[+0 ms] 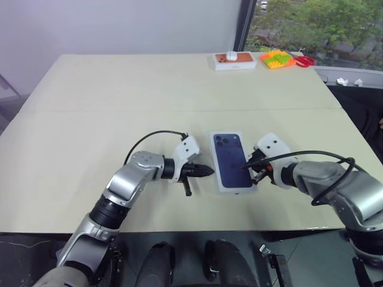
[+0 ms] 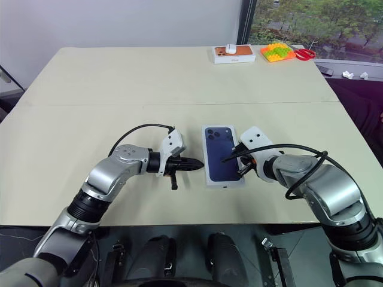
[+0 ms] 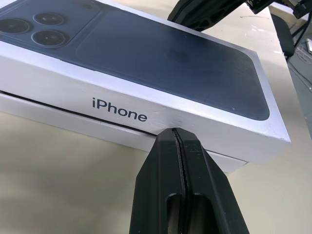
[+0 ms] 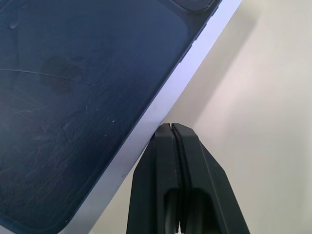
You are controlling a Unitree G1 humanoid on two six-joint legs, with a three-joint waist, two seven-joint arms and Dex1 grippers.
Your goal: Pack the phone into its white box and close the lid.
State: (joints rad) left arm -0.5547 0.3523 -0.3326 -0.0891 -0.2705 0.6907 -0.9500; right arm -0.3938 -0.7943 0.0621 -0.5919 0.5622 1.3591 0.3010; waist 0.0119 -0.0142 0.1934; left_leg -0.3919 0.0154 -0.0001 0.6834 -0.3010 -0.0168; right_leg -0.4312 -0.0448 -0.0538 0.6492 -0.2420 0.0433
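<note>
Lid (image 1: 232, 160) sits on the white box (image 3: 73, 122), mid worktop (image 1: 90, 119) near the front edge, printed phone pic facing up, camera cluster at the far end. In left wrist view the lid isn't fully seated: a strip of the base shows under it along the side marked "iPhone". Phone itself can't be seen, so can't tell if it's inside.

L gripper (image 1: 209, 171) is level, pointing right at the lid's left long side, fingers (image 3: 165, 185) pressed together, holding nothing; tip touching or just shy of the lid's side wall at the seam w/ the base.

R gripper (image 1: 245, 167) comes in from the right, angled down-left, fingers (image 4: 170, 165) together, empty; tip at the lid's right edge, by the white border beside the blue print.

Far end of worktop, well apart: small white box w/ orange top (image 1: 234, 60), a bright orange/green/yellow block item (image 1: 277, 58) beside it, red scissors (image 1: 306, 60) just right of that.
</note>
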